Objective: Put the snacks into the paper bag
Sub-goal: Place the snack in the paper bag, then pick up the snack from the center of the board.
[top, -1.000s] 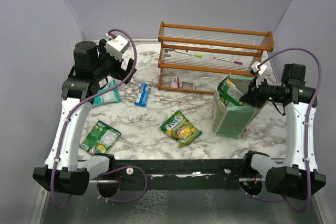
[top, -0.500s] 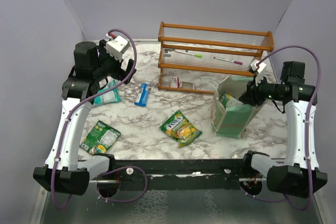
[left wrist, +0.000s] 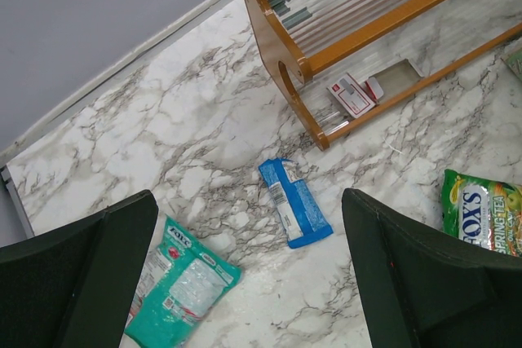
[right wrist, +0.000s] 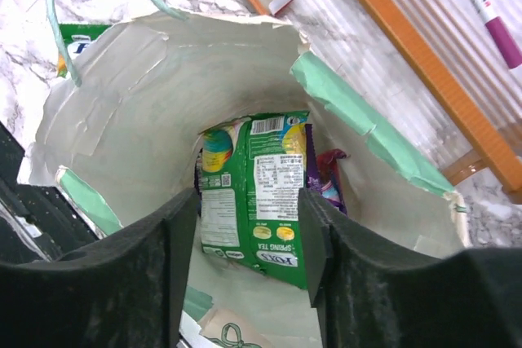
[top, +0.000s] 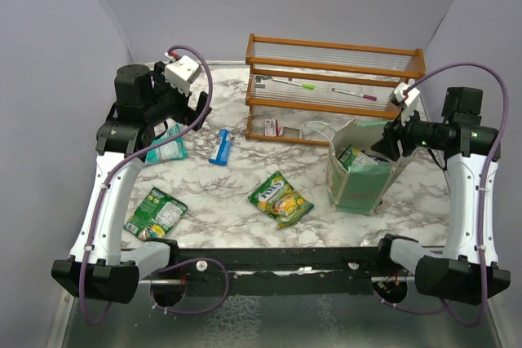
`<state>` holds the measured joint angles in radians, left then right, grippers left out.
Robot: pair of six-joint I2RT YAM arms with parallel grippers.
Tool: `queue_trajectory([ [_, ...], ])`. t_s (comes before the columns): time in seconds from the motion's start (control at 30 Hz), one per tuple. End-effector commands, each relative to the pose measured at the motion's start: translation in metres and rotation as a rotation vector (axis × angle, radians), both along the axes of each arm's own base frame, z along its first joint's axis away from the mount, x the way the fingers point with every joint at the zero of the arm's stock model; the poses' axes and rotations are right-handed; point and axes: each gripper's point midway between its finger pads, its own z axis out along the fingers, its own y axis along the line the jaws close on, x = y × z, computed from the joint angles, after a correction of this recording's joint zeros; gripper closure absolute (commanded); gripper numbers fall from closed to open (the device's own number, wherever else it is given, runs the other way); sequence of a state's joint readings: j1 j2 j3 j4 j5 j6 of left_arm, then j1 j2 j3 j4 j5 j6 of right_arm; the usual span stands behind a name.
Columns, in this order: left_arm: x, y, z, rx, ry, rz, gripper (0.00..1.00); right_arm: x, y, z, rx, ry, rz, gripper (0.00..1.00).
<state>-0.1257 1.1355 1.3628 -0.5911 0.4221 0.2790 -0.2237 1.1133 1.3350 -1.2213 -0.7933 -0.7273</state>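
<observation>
The right claw is held spread above the paper bag, a green packet seen inside; the left claw is likewise spread.

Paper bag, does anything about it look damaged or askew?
Yes. The paper bag has a ragged, crumpled rim, with pale-green strips folded inward on two sides, so its mouth looks misshapen rather than square. The packets inside are contained, not spilled.
</observation>
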Motion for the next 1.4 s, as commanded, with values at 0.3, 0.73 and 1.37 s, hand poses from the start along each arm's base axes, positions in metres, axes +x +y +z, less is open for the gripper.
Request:
queue_trajectory([
  [0.3,0.008,0.027,-0.01,0.021,0.003,0.14,0.01,0.008,0.006,0.059,0.051,-0.097,-0.036,0.19],
  [0.73,-0.01,0.02,-0.072,0.086,0.214,0.023,0.01,0.012,0.005,0.091,0.059,-0.133,-0.057,0.01],
  [1.37,-0.057,-0.064,-0.163,0.025,0.526,-0.408,0.08,0.007,0.007,0.089,0.068,-0.137,-0.056,0.0],
])
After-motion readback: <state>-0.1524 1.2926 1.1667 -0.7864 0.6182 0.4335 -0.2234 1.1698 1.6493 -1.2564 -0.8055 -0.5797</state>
